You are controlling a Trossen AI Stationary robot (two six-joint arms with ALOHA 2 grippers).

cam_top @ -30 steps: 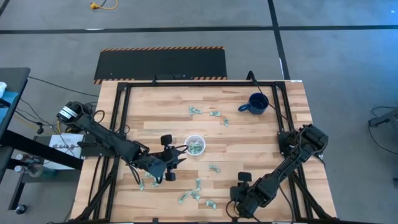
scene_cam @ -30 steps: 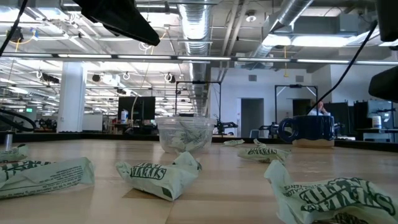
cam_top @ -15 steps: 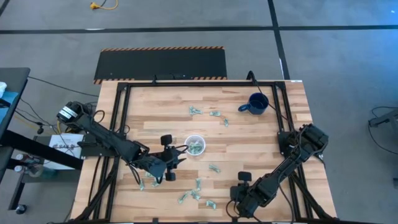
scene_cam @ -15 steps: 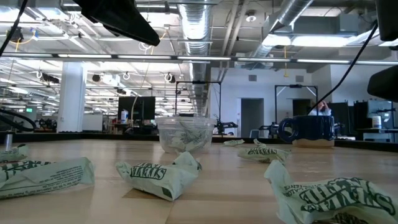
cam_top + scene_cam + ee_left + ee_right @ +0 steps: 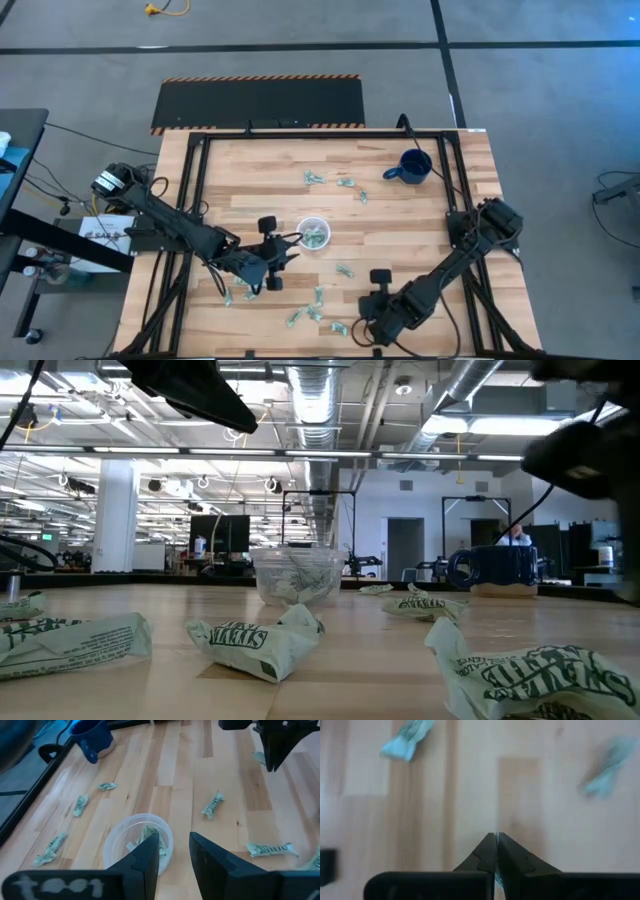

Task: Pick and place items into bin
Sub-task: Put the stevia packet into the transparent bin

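The bin, a small clear cup (image 5: 313, 235) (image 5: 295, 575), stands upright mid-table with some items inside (image 5: 145, 832). Pale green-and-white wrapper items lie scattered on the wood (image 5: 345, 270) (image 5: 315, 178) (image 5: 260, 640) (image 5: 212, 805). My left gripper (image 5: 292, 245) (image 5: 175, 845) is open at the cup's left side. Both fingers are in the air, well above the cup's height, and neither is over its inside. My right gripper (image 5: 358, 328) (image 5: 496, 836) is shut near the table's front edge, pointing steeply down, with a pale green sliver between its fingers. My right gripper pinches a thin pale green strip of an item (image 5: 496, 879) between its two fingers, coming from above and pointing down. Only a sliver shows behind the fingertips; the fingers hide the rest, so which part of the item it has cannot be told.
A dark blue mug (image 5: 412, 166) (image 5: 490, 568) stands at the far right of the table. Loose wrappers lie near the front edge (image 5: 296, 318) (image 5: 338, 327) and beyond the cup (image 5: 346, 183). A black frame rail (image 5: 195, 190) runs along the table's sides.
My right gripper has shut and has gone toward the table's left along the front edge, rising a little and turning somewhat. The cup has stayed where it was.
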